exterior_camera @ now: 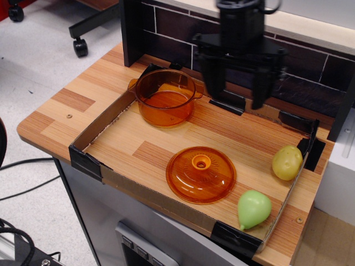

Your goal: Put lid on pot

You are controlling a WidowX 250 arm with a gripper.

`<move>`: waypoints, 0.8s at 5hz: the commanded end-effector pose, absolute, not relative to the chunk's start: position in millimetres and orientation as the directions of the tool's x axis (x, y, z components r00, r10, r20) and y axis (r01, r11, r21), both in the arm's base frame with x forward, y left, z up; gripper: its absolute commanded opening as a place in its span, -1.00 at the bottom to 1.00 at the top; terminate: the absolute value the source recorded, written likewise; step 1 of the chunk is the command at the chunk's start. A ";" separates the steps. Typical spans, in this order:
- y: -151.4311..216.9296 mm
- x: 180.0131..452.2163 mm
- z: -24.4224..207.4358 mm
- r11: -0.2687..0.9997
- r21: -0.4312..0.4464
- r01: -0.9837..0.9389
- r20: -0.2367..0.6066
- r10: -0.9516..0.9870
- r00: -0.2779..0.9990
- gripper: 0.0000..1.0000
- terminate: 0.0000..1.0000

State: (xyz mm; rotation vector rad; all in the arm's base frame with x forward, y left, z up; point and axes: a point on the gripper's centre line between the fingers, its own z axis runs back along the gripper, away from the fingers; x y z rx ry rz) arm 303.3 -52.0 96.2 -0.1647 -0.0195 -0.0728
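The orange lid (pixel 201 174) with its small centre knob lies flat on the wooden tray floor, near the front. The deeper orange pot (pixel 165 97) with two side handles stands upright at the back left of the tray, uncovered. My black gripper (pixel 237 100) hangs open and empty above the back middle of the tray, to the right of the pot and well above and behind the lid. Its two fingers (pixel 213 83) point down and are spread wide apart.
A low cardboard wall (pixel 94 160) with black corner clips rings the tray. A yellow potato-like toy (pixel 287 162) and a green pear-like toy (pixel 253 208) lie at the right side. A dark brick-pattern backboard (pixel 172 27) stands behind.
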 end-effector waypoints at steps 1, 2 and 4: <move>-31.7 290.5 95.3 0.987 -0.122 0.108 0.123 -0.093 0.988 1.00 -1.00; -32.9 275.7 82.0 0.987 -0.107 0.122 0.126 -0.108 0.986 1.00 -1.00; -35.5 265.6 56.6 0.990 -0.081 0.112 0.104 -0.104 0.989 1.00 -1.00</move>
